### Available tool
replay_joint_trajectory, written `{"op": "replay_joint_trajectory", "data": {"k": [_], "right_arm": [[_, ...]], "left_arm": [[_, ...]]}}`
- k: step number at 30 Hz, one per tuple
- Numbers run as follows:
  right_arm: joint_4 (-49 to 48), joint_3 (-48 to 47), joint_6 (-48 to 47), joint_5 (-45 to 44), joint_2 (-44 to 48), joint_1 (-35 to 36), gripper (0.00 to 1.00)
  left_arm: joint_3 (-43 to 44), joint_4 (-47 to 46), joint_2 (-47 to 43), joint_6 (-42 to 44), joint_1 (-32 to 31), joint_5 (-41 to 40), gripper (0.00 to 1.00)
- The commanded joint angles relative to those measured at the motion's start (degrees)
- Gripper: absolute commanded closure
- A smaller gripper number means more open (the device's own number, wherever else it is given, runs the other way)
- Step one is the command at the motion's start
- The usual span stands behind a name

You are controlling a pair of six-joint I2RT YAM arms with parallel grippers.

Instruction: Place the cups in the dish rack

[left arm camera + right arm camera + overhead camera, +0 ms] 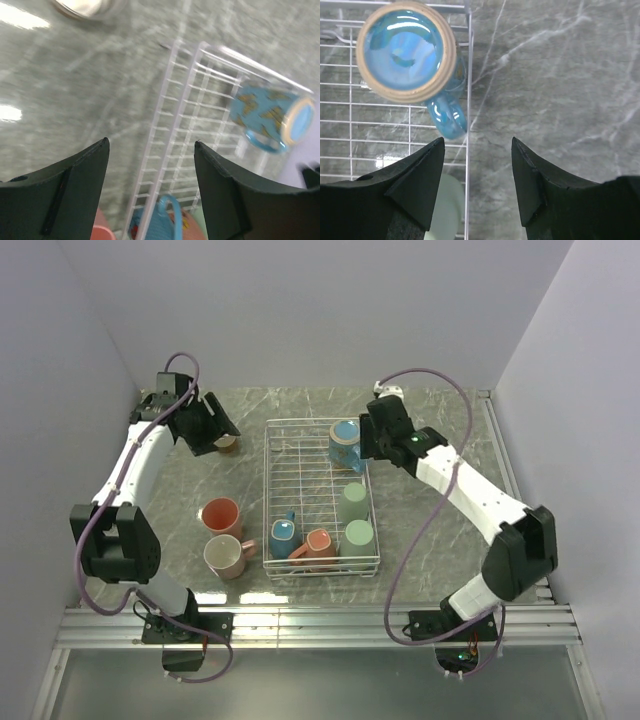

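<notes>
Grey marbled tabletop (430, 530) fills the floor of a booth with pale walls (300, 310), and an aluminium rail (320, 625) runs along its near edge. At the middle of the table stands the dish rack (300, 445), a white wire basket with its long side running away from the arm bases. The left arm (135, 465) reaches to the far left of the table, and the right arm (470, 495) bends in toward the rack's far right corner. Five cups are in the rack. A teal blue cup (406, 51) stands upside down in the far right corner, with its handle close against the right side wire. A mint green cup (352, 502) and a second mint green cup (358, 536) sit along the right side. A salmon cup (319, 543) stands at the near end, just beside a smaller blue cup (283, 535). On the table left of the rack, a pink cup (219, 515) and a cream-white cup (224, 556) stand close together. A small metallic cup (227, 444) sits farther back, just beside the left gripper (151, 145), whose fingers are spread wide with nothing between them. The right gripper (477, 142) hovers next to the teal blue cup's handle, also spread wide and empty.
</notes>
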State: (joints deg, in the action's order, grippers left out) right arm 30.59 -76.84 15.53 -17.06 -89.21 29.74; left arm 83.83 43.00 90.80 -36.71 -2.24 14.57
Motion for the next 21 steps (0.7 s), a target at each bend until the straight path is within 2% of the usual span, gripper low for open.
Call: {"op": "replay_joint_trajectory", "data": {"k": [1,7,17,21], "right_arm": [[3.4,-3.1,-0.2,-2.7,6.8,-0.2,0.37],[7.7,-2.4,1.2,-0.7,13.5,-0.3,0.37],[11.9,3.2,1.0,-1.6,21.0,-0.3,0.37],[11.6,5.1,0.8,-1.0,22.1,-0.3,0.37]], "left_arm": [[3.6,1.1,1.9,3.6,1.3,-5.7,0.26],[6.7,0.5,8.1,5.8,1.5,-11.2,0.28],[15.4,-1.3,21.9,5.8,1.8,-13.0,0.32],[17.3,-2.0,24.4,5.0,2.2,-12.7,0.34]]}}
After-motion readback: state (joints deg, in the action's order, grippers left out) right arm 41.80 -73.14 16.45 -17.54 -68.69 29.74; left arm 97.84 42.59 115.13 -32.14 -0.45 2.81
